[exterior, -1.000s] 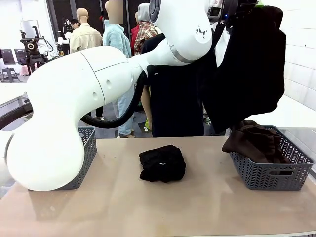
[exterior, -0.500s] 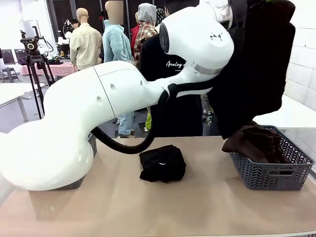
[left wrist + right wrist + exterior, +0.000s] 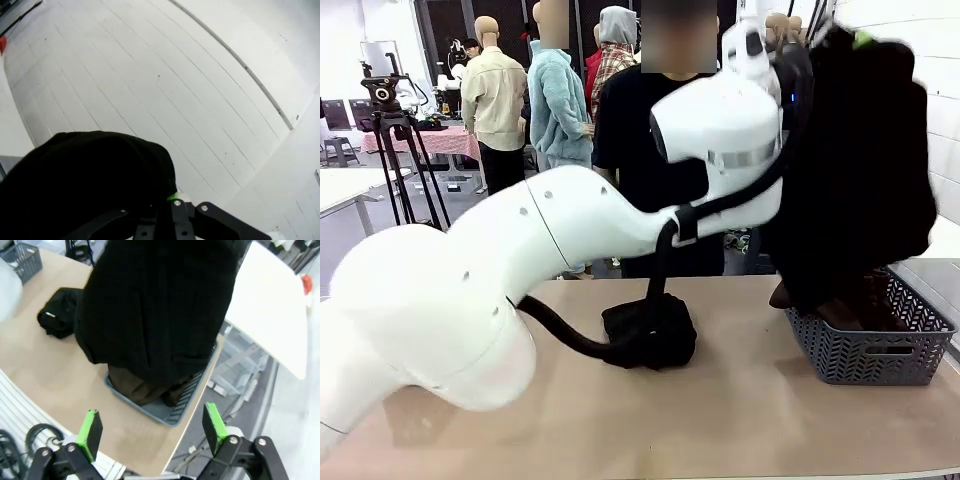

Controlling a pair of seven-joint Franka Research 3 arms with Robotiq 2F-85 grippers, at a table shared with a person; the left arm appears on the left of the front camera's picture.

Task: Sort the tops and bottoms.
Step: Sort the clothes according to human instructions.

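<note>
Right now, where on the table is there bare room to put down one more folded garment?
Bare table lies between the folded black garment and the grey basket, and along the near edge before both. Crowded: the basket, with brown trousers inside and the hanging black garment, held by the left gripper, just above it.

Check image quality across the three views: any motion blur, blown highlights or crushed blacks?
Front view: the left arm and the hanging black garment are motion-smeared; the folded black garment and grey basket are sharp. Left wrist view: bright white wall, garment a detail-less dark mass. Right wrist view: right tool's green pads crisp, fabric folds barely readable.
</note>
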